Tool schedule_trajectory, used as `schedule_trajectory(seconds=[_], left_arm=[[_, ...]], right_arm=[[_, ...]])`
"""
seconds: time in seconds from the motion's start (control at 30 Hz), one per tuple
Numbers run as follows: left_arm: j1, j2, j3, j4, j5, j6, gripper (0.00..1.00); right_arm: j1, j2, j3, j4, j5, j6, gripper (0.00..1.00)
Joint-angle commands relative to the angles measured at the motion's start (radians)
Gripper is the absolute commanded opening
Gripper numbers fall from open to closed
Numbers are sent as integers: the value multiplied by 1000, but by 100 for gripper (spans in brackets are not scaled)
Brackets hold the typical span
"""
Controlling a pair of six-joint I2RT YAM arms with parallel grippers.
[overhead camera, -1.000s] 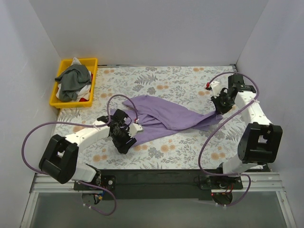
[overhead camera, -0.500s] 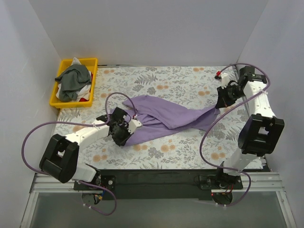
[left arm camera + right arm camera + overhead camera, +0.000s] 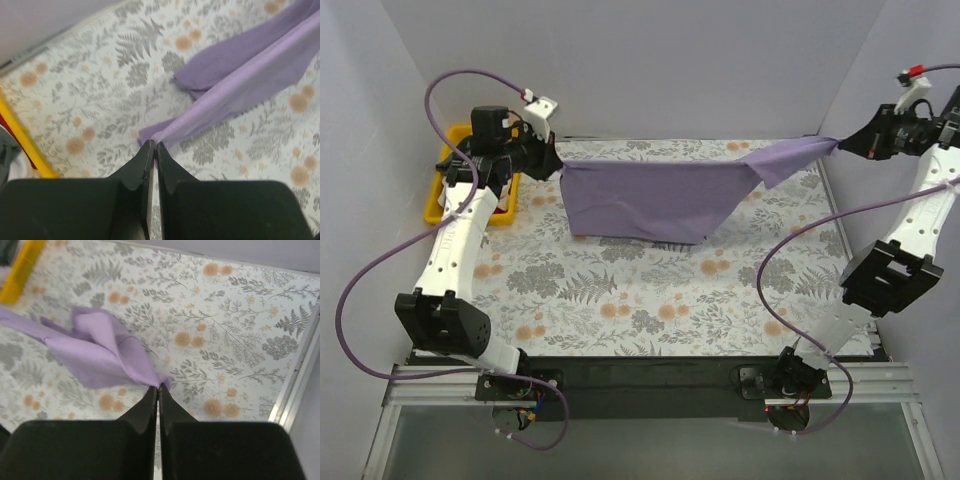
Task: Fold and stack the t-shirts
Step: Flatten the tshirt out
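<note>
Above the table (image 3: 620,300), lilac t-shirt (image 3: 640,195) stretched left-right

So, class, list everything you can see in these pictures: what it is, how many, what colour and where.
lilac t-shirt: one, lilac-purple, stretched out in the air over the far half of the table, hanging between the two hands
yellow tray: one, yellow, far left corner of the table, largely hidden behind the left arm
dark cloth: one bit showing, dark grey, in the tray, seen at the edge of the left wrist view
table: one, white cover with grey leaves and orange flowers, fills the floor of the cell
left hand: one, black, raised at the far left, shut on the shirt's left end
right hand: one, black, raised at the far right, shut on the shirt's right end
</note>
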Motion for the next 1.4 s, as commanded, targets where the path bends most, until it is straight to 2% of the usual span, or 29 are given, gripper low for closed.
schedule_trajectory(seconds=[0.0,0.13,0.33,0.37,0.4,0.43,0.5,0.53,0.57,0.8,1.07,1.17,1.37], left_arm=[[31,13,143,28,44,-126,0],[31,-14,259,99,25,-184,0],[31,-172,166,327,-73,-224,0],[33,-186,149,344,-77,-218,0],[31,-198,131,361,-87,-213,0],[33,-215,117,369,-96,-213,0],[33,-229,88,375,-114,-212,0],[33,-241,80,378,-122,-210,0],[31,-248,74,378,-122,-212,0],[31,-292,55,390,-140,-239,0],[33,-352,126,380,-268,-261,0],[31,-373,163,369,-292,-262,0],[33,-458,121,381,-251,-235,0]], right_arm=[[-146,-31,-8,99,-285,269,1],[-237,-67,-22,283,-486,543,1],[-265,-177,-62,496,-517,731,1],[-265,-224,-91,558,-514,823,1],[-265,-253,-146,637,-512,881,1],[-265,-287,-265,861,-511,967,1],[-265,-382,-391,1086,-501,1167,1],[-265,-407,-460,1230,-488,1201,1],[-265,-448,-479,1276,-480,1222,1],[-265,-538,-490,1296,-442,1172,1],[-260,-577,-461,1264,-335,1108,1],[-240,-541,-371,1163,-284,1058,1],[-242,-553,-255,1152,-251,1057,1]])
